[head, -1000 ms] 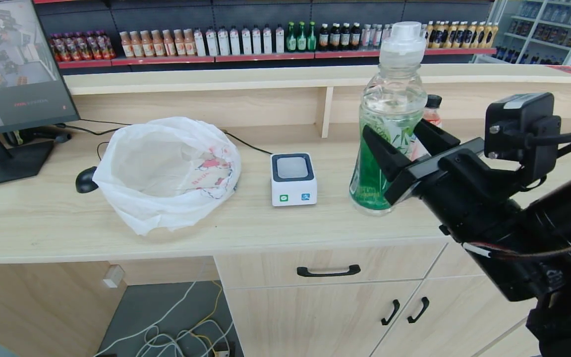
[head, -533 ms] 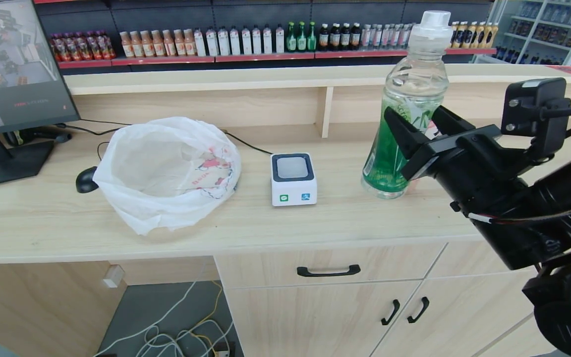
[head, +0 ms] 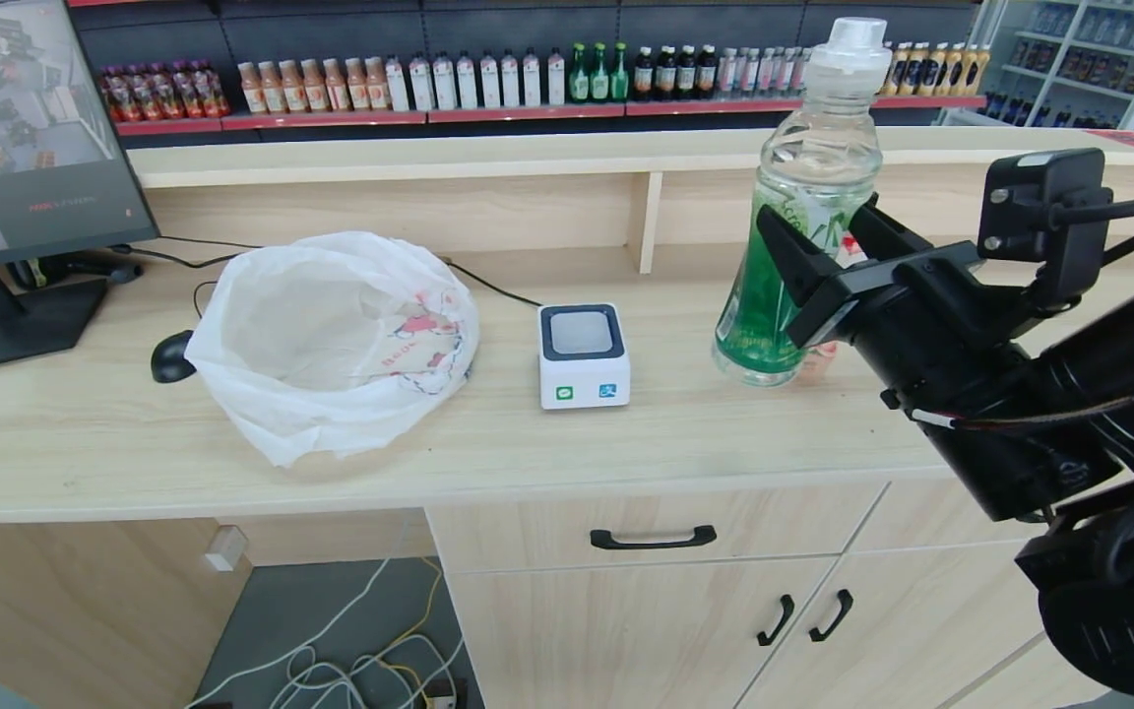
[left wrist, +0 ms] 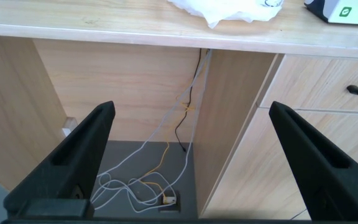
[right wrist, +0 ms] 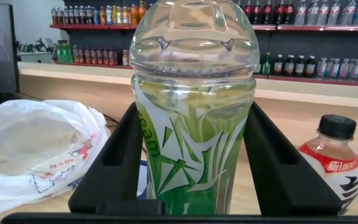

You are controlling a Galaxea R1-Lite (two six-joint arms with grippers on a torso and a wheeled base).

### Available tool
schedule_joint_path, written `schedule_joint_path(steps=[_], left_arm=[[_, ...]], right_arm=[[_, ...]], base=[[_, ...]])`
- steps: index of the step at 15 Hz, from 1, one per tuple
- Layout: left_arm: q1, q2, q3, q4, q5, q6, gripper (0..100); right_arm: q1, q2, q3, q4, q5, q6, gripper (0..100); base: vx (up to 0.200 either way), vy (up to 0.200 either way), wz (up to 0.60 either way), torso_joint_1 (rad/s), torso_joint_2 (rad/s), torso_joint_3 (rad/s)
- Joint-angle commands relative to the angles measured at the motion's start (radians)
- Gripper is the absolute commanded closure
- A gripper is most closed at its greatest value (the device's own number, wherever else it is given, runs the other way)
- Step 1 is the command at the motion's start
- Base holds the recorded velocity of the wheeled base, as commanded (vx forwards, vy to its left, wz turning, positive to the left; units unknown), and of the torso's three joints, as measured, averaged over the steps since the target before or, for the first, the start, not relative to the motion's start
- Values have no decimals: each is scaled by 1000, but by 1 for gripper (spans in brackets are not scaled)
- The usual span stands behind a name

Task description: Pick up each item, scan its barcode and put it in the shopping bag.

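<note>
My right gripper point(head: 828, 251) is shut on a clear bottle with a green label and white cap point(head: 803, 187) and holds it upright over the right part of the counter point(head: 626, 433). In the right wrist view the bottle point(right wrist: 194, 124) sits between both black fingers point(right wrist: 117, 155). The white scanner point(head: 582, 354) stands to the bottle's left, and further left lies the open white shopping bag point(head: 331, 335). A small red-labelled bottle with a black cap point(right wrist: 334, 168) stands behind the held one. My left gripper point(left wrist: 191, 162) hangs open below the counter's edge, in front of the cabinet.
A monitor point(head: 26, 128) and a black mouse point(head: 171, 356) are at the counter's left end. A raised wooden ledge point(head: 528, 158) runs along the back, with store shelves of bottles behind it. Drawers point(head: 651, 537) and loose cables point(left wrist: 160, 186) lie below.
My right gripper has carried the green-labelled bottle slightly to the right and back, away from the counter's front edge. The bag and scanner have stayed put.
</note>
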Motion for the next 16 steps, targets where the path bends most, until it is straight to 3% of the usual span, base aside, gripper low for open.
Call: schedule_joint_path(steps=[1, 5, 16], left_arm=[[0, 0, 0, 0, 0, 0, 0], [0, 0, 0, 0, 0, 0, 0], [0, 0, 0, 0, 0, -3, 0]], right_arm=[[0, 2, -1, -1, -2, 9, 100], [-2, -1, -1, -1, -2, 12, 100], [-8, 6, -4, -1, -2, 29, 100]], base=[[0, 0, 0, 0, 0, 0], [0, 0, 0, 0, 0, 0], [0, 200, 0, 4, 1, 2]])
